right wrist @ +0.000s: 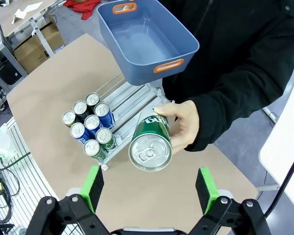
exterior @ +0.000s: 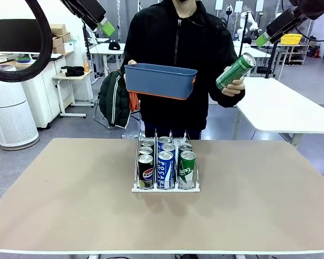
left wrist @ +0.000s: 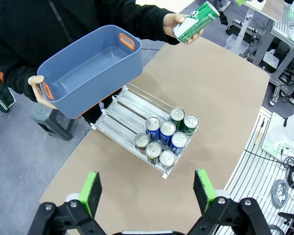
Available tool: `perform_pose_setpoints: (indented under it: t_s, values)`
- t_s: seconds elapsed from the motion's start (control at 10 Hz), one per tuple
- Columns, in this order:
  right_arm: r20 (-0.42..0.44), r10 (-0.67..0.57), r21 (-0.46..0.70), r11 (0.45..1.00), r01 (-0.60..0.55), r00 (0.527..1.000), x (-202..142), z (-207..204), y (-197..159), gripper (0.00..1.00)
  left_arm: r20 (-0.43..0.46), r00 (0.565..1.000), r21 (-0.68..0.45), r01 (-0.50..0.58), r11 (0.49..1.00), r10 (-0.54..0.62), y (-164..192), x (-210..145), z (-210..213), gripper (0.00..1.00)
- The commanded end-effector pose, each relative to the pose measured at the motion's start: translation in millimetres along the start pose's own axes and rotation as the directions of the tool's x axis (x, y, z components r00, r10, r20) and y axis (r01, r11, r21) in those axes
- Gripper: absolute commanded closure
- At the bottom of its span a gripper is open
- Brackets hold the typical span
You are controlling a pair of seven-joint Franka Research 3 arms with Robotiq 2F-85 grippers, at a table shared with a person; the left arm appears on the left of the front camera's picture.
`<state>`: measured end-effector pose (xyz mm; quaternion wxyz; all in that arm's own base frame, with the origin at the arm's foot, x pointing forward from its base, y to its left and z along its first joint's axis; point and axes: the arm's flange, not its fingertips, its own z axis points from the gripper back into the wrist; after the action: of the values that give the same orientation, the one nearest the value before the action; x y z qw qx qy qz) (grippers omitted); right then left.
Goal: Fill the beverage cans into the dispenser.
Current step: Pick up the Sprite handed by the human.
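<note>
Dispenser (exterior: 166,186) mid-table, eight cans in its three lanes – black Pepsi (exterior: 145,171), blue-white (exterior: 166,169), green (exterior: 187,169) in front. Person's hand (exterior: 235,86) holds up a green can (exterior: 236,70); other hand holds blue bin (exterior: 160,80). Left gripper (left wrist: 146,190) and right gripper (right wrist: 149,187) raised – jaws wide, holding nothing.

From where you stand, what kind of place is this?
Probably a robotics lab or workshop: white work tables behind the person, stacked cardboard boxes on a counter, and loose cables on the floor.
</note>
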<state>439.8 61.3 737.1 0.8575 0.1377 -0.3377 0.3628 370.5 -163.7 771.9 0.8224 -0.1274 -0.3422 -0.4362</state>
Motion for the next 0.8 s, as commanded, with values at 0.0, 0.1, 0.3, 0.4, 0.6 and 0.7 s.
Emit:
perform_pose_setpoints:
  t_s: [0.0,0.1,0.3,0.4,0.6,0.7]
  values:
    - [-0.043,-0.014,-0.028,1.0,0.013,0.999,8,-12,-4,0.0,0.002,1.0,0.002,-0.004,1.0,0.004,1,-1,-1,0.0]
    - [-0.057,-0.027,-0.002,1.0,0.027,0.998,8,-19,-6,0.0,0.002,1.0,0.002,-0.004,1.0,0.004,1,-1,-1,0.0]
    - [-0.075,-0.033,0.021,0.999,0.035,0.997,6,-32,-12,0.0,0.002,1.0,0.002,-0.004,1.0,0.004,1,-1,-1,0.0]
    - [-0.079,-0.043,0.021,0.999,0.045,0.996,5,-37,-11,0.0,0.002,1.0,0.002,-0.004,1.0,0.004,1,-1,-1,0.0]
    - [-0.09,-0.041,0.038,0.998,0.044,0.995,3,-46,-12,0.0,0.002,1.0,0.002,-0.004,1.0,0.004,1,-1,-1,0.0]
    - [-0.09,-0.045,0.044,0.998,0.049,0.995,1,-52,-10,0.0,0.002,1.0,0.002,-0.004,1.0,0.004,1,-1,-1,0.0]
